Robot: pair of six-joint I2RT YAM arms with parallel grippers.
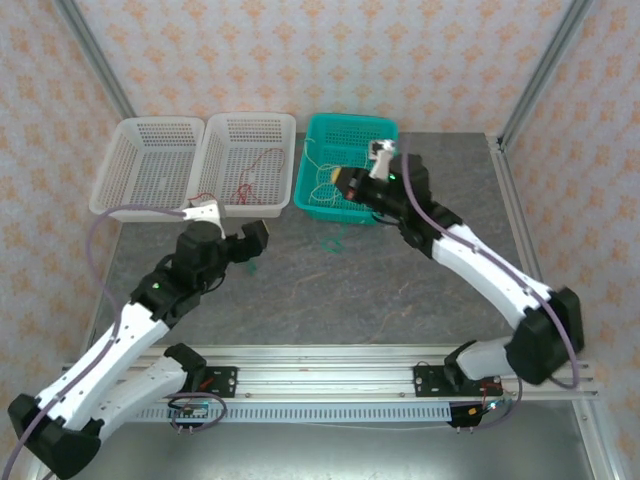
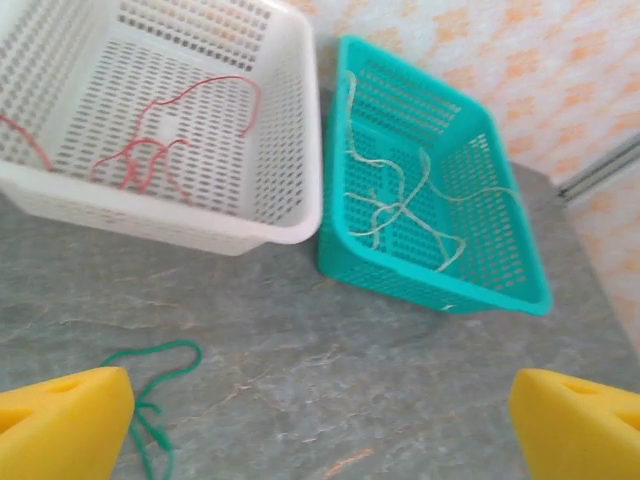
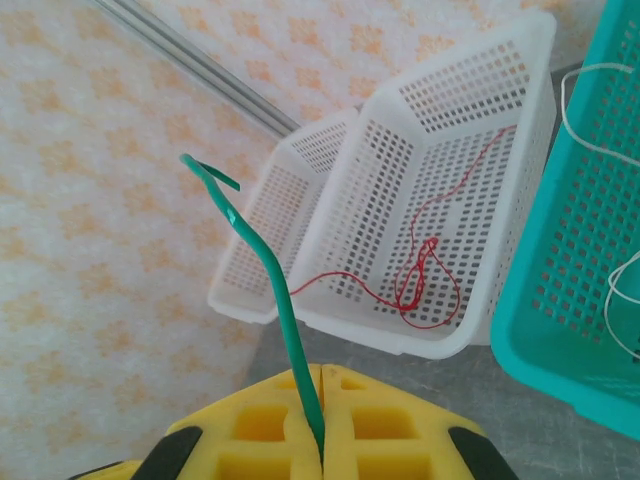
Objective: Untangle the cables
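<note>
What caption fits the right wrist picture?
Right gripper pinching a green cable, red cable in the white basket beyond.

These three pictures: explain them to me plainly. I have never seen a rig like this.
Two white robot arms are mounted on a metal frame along the front of a grey table. The overhead view looks down on both; the other two views come from cameras on each wrist. At the back stand two white perforated plastic baskets, one holding thin red wires, and a teal perforated plastic basket with cream-white wires. A thin green wire lies on the table. The right claw, with yellow pads, is shut on another green wire. The left claw is open.
</note>
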